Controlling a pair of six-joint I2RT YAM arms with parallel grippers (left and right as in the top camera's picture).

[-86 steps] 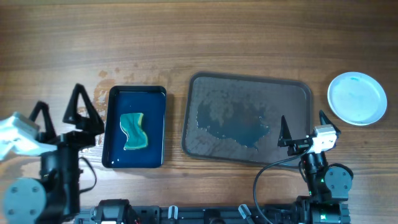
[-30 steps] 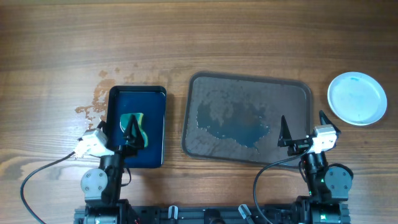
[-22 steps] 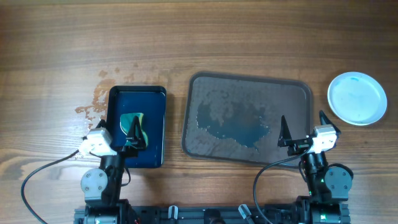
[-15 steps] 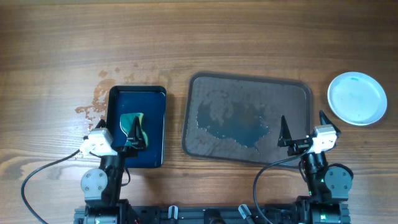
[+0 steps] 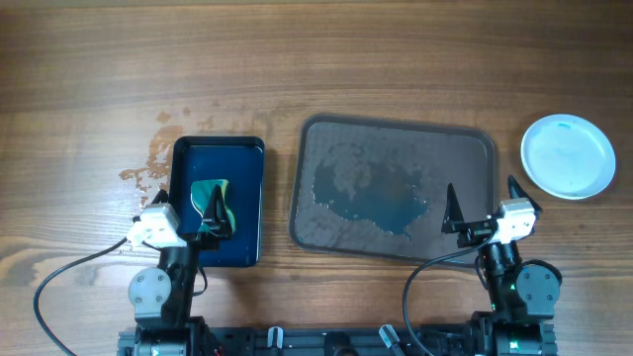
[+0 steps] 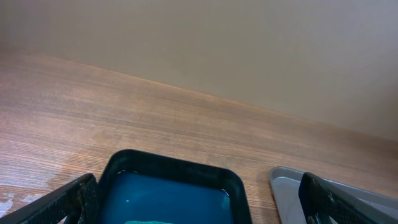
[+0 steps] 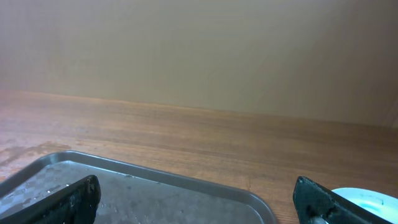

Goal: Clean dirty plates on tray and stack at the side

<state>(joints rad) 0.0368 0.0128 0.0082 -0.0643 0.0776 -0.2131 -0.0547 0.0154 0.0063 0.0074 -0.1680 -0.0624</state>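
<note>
Left gripper (image 5: 188, 203) wide | right gripper (image 5: 482, 194) wide | blue tray (image 5: 218, 143): water (image 6: 168, 194), sponge (image 5: 201, 190) | tray (image 5: 396, 124): puddle (image 5: 381, 198)

Wooden table (image 5: 316, 59) with lengthwise grain, seen from overhead. A small dark blue rectangular tray (image 5: 218, 141) lies on its left half and holds shallow blue-tinted liquid. A green and yellow sponge (image 5: 200, 190) rests inside, in the near half and partly hidden. Pale wet blotches (image 5: 158, 158) mark the wood just beside the tray's far left corner. A plain beige wall (image 7: 199, 50) rises behind the table in both wrist views.
</note>
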